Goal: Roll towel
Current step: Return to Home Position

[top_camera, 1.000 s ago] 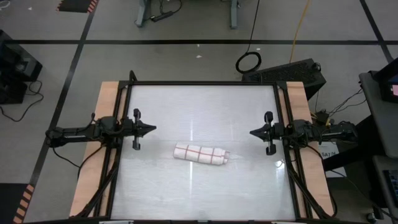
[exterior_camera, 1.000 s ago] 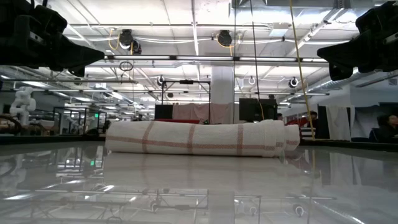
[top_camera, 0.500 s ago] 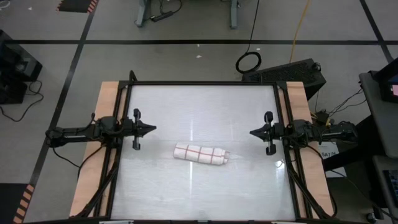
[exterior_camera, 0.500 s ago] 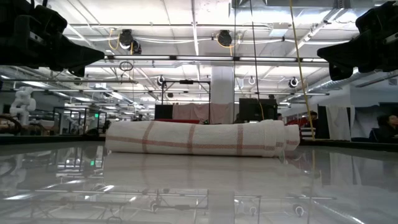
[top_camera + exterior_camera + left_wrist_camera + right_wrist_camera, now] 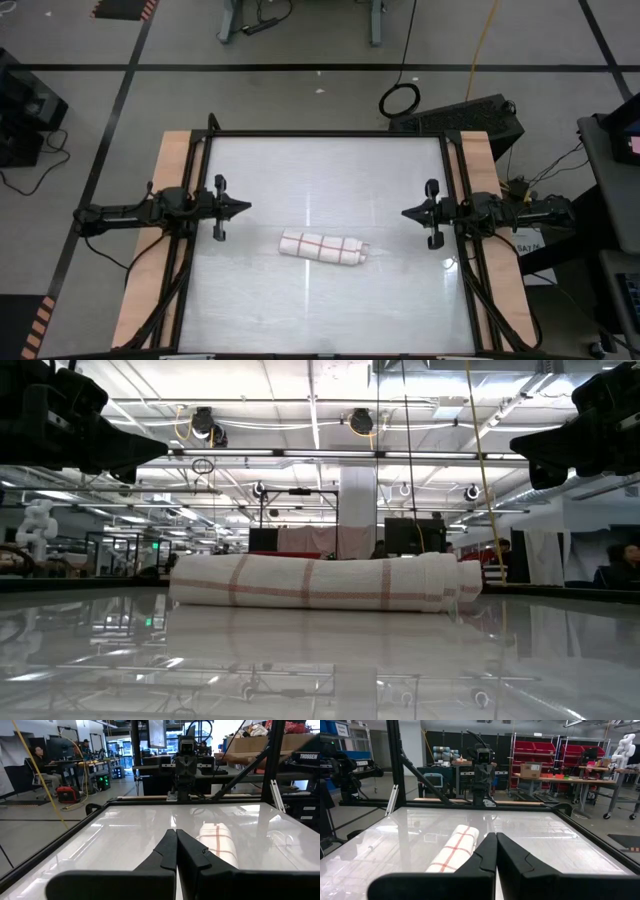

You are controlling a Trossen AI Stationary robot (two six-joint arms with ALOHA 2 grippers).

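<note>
Already rolled into a tight bundle, the towel (image 5: 320, 247) is seen lying flat on the glossy table (image 5: 330, 165), a little off the middle towards the front edge. Its long axis is laid almost along the line that joins the two arms, only slightly slanted, so one end is turned to each side. A small loose corner is left sticking out at the end towards the right arm.

The left gripper (image 5: 245, 207) is held above the left part of the table with its fingers pressed together on nothing, and the right gripper (image 5: 406, 213) is held in the same way on the right. The towel is touched by neither, and both are kept well apart from it and raised above it. Neither is clearly nearer. Nothing more seems to be required of the roll, so any remaining move is judged to lead away from it.
</note>
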